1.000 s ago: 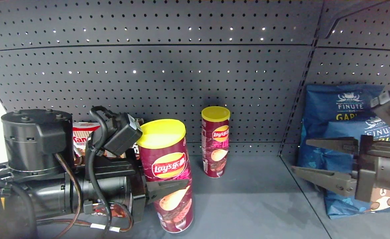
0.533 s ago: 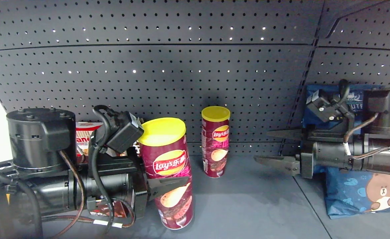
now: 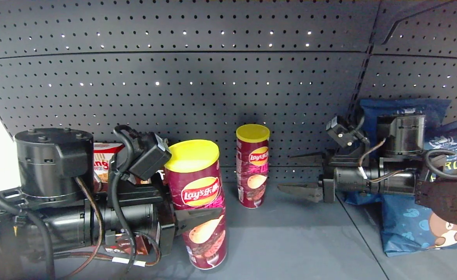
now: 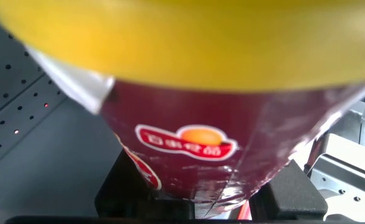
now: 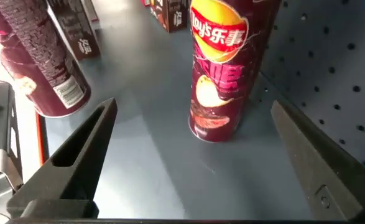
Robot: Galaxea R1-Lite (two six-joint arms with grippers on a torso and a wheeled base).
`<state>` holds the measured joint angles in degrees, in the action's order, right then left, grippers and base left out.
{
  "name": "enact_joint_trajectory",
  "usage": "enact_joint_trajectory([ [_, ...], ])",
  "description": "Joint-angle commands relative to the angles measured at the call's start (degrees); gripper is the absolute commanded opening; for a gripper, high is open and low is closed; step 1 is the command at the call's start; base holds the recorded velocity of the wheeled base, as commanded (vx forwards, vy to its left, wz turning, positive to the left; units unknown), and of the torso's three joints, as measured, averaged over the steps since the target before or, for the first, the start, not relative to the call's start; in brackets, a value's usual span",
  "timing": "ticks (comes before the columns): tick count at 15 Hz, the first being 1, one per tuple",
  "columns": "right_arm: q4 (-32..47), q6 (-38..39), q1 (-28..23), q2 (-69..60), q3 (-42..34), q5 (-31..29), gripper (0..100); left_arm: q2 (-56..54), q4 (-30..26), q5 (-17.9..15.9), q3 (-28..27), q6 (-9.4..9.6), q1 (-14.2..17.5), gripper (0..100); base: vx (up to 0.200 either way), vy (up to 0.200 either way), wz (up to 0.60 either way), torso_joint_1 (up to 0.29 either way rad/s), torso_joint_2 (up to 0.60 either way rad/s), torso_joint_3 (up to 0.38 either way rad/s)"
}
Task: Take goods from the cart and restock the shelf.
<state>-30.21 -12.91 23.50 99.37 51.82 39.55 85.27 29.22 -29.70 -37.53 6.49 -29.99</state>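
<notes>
Fingers (image 3: 197, 217) of the left gripper (image 3: 208, 208) are clamped across the waist of a maroon cardboard crisp tube with a yellow plastic lid (image 3: 195, 171), low in the head view at about 7 o'clock. Its long axis is close to upright, the lid leaning slightly toward 11 o'clock. Whether its base touches the dark grey metal shelf floor (image 3: 298, 241) I cannot tell. A second maroon tube with a yellow lid (image 3: 253, 167) stands upright deeper in, at 1 o'clock from the held one, just before the perforated grey back panel (image 3: 213, 97). The right gripper (image 3: 285, 173) comes in from 3 o'clock. Its two fingers are spread apart and hold nothing. They point toward 9 o'clock at that second tube, near it but not touching. Blue foil snack bags (image 3: 403, 107) lean behind the right arm, and a red-and-white carton (image 3: 104, 159) sits behind the left arm.

From the left wrist, the held tube's yellow lid and maroon wall crowd the lens, with dark gripper parts on either side of it.

From the right wrist, the spread fingers (image 5: 76, 162) frame the second tube (image 5: 222, 68), which stands on the shelf floor ahead of them. The held tube (image 5: 36, 62) is off to one side, near dark brown cartons (image 5: 76, 25).

Reaching for the second tube with the right gripper looks like the step in hand. The left arm alone carries the held tube. The right arm is the nearer one to the second tube.
</notes>
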Motion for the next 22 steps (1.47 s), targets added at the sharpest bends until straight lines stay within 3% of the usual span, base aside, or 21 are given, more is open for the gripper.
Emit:
enact_joint_trajectory([
  [1, -0.3, 0.0, -0.1, 2.9, 1.2, 0.3, 100, 0.5, 0.0, 0.0, -0.1, 0.02, 0.0, 0, 0.000, 0.000, 0.00, 0.000, 0.00, 0.000],
  [7, -1.2, 0.0, -0.1, 11.6, 8.7, 0.4, 100, 1.0, 0.0, 0.0, 0.0, 0.02, 0.0, 0, 0.000, 0.000, 0.00, 0.000, 0.00, 0.000],
  [11, -3.2, 0.0, -0.1, 15.3, 10.3, 3.8, 100, 1.4, 0.0, 0.0, 0.1, -0.07, 0.1, 0, 0.000, 0.000, 0.00, 0.000, 0.00, 0.000],
  [22, -4.5, 0.0, 1.7, 23.8, 16.6, 4.0, 100, 1.7, 0.0, 0.0, 0.2, 0.11, 1.4, 0, 0.000, 0.000, 0.00, 0.000, 0.00, 0.000],
])
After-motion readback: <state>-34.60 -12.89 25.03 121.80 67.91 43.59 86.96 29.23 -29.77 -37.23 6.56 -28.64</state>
